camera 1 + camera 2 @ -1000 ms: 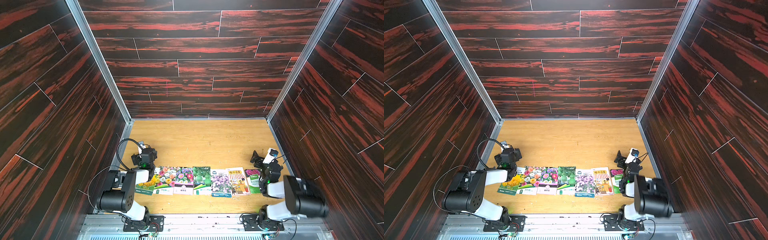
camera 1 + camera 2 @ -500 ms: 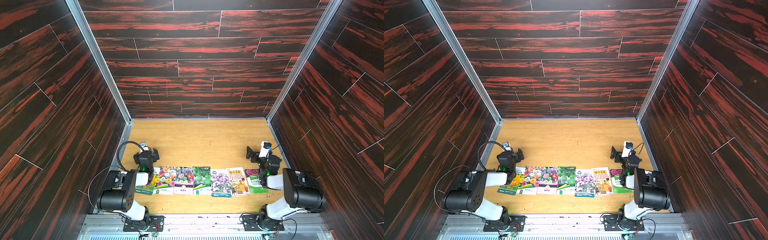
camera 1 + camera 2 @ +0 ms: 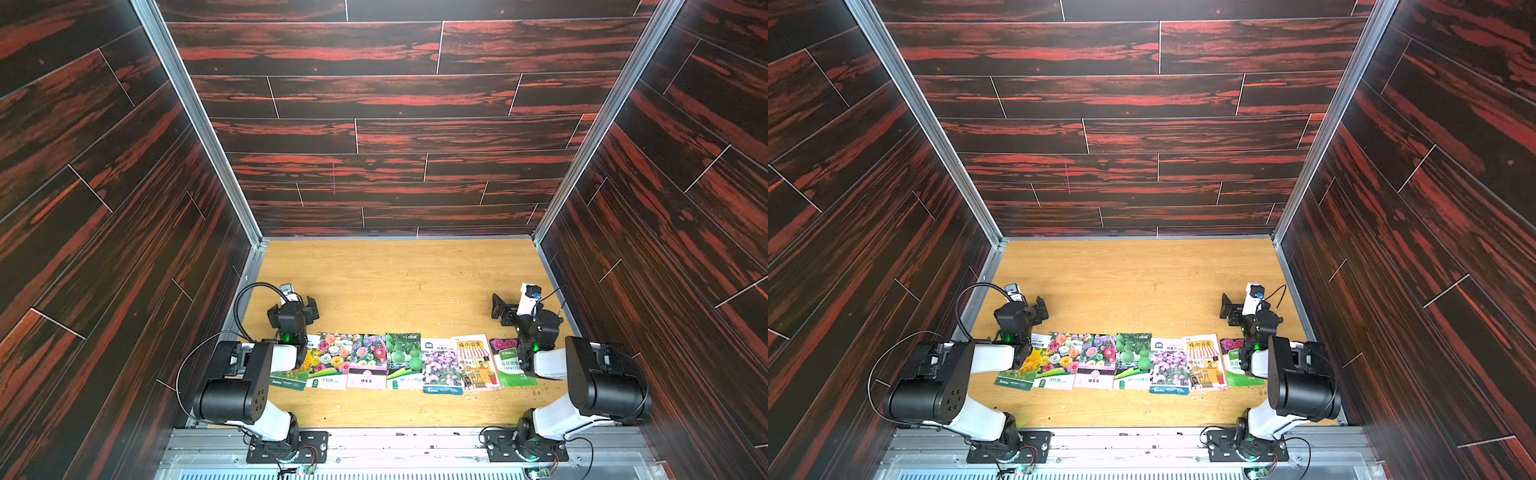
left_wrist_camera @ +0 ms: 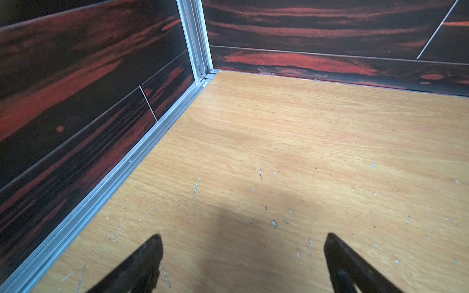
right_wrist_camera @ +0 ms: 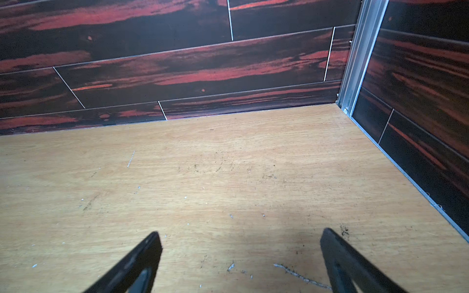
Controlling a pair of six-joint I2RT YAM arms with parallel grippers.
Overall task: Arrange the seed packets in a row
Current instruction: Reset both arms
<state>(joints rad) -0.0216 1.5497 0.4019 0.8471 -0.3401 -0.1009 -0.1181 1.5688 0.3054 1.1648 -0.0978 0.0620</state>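
Observation:
Several seed packets lie side by side in a row near the front of the wooden floor, seen in both top views. From left to right they show yellow flowers (image 3: 291,374), mixed flowers (image 3: 330,359), purple and magenta flowers (image 3: 368,359), green gourds (image 3: 403,357), small purple flowers (image 3: 441,368), an orange illustration (image 3: 476,361) and magenta flowers on green (image 3: 509,365). My left gripper (image 3: 293,307) (image 4: 242,238) hangs open just behind the row's left end, holding nothing. My right gripper (image 3: 521,309) (image 5: 239,234) hangs open behind the right end, also holding nothing. Neither wrist view shows a packet.
Dark red-streaked walls (image 3: 374,124) close in the floor (image 3: 395,282) on three sides, with aluminium rails (image 4: 142,149) along the edges. My left forearm (image 3: 282,357) covers part of the yellow packet. My right forearm (image 3: 544,361) lies beside the rightmost packet.
The right arm has drawn its elbow in and its gripper has shifted back and left, away from the rightmost packet. The left arm has barely moved. The packets lie as before.

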